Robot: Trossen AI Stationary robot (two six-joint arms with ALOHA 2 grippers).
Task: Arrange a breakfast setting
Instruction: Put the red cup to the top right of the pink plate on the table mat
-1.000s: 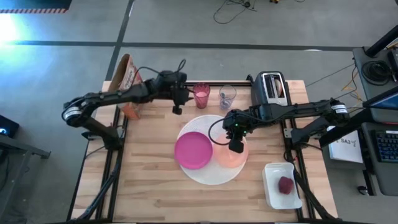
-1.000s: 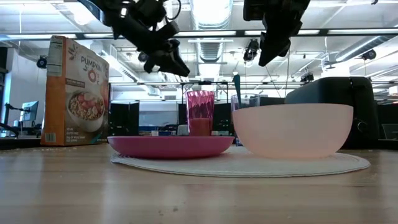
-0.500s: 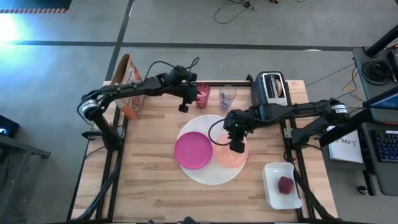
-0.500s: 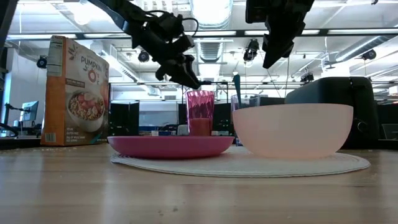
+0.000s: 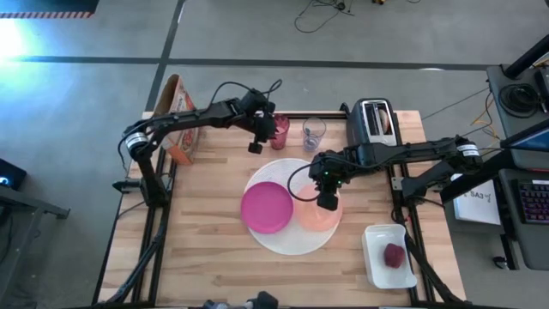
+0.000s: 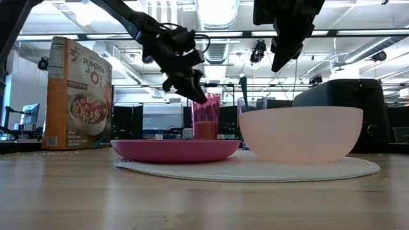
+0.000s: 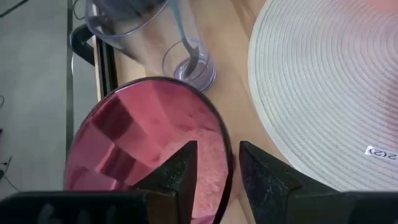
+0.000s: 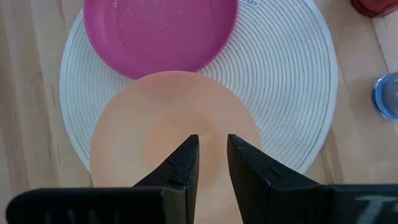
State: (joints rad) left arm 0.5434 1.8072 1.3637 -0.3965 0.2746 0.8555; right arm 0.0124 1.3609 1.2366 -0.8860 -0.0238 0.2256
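From above, the left gripper (image 5: 255,147) hangs just beside the pink cup (image 5: 278,131) at the table's far edge. Its wrist view shows one finger (image 7: 186,177) over the cup's mouth, the other outside the rim, slightly parted, pinching nothing. The right gripper (image 8: 210,163), narrowly parted and empty, hovers over the peach bowl (image 8: 149,137).

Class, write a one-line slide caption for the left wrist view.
Left gripper, its jaws slightly apart, straddles the rim of the pink translucent cup beside the white woven round placemat.
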